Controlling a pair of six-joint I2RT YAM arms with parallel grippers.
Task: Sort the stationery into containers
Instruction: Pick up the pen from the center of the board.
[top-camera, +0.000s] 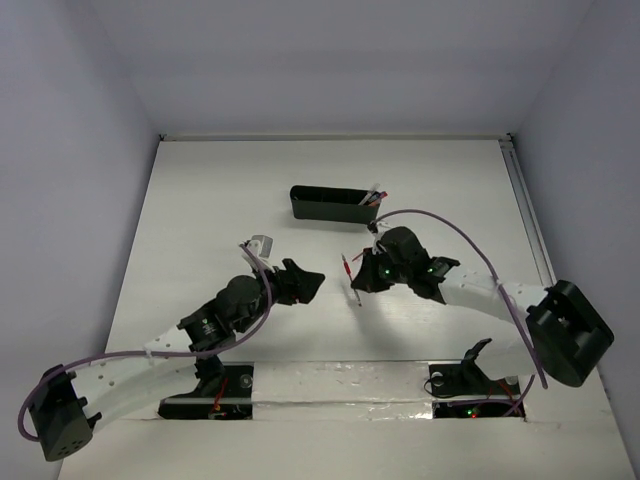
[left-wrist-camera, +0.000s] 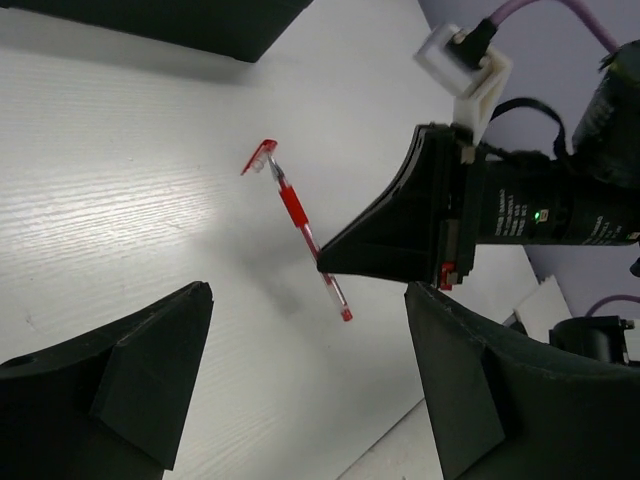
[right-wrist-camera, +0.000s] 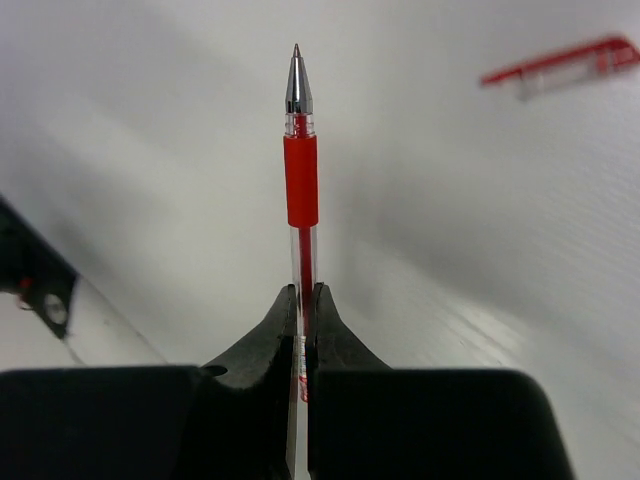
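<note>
My right gripper (top-camera: 358, 277) is shut on a red-and-clear pen (top-camera: 350, 279) and holds it off the table, tip pointing away from the jaws (right-wrist-camera: 301, 150). The left wrist view shows this pen (left-wrist-camera: 298, 218) in the right gripper's fingertips (left-wrist-camera: 335, 258). A loose red pen cap (right-wrist-camera: 560, 64) lies on the table beside it, also in the left wrist view (left-wrist-camera: 258, 157). My left gripper (top-camera: 306, 284) is open and empty, just left of the pen. The black tray (top-camera: 318, 208) stands behind, with pens (top-camera: 372, 198) at its right end. Scissors and eraser are not visible.
The white table (top-camera: 200, 220) has grey walls on three sides. A purple cable (top-camera: 460, 232) arcs over the right arm. The tray's dark wall (left-wrist-camera: 200, 25) fills the top of the left wrist view.
</note>
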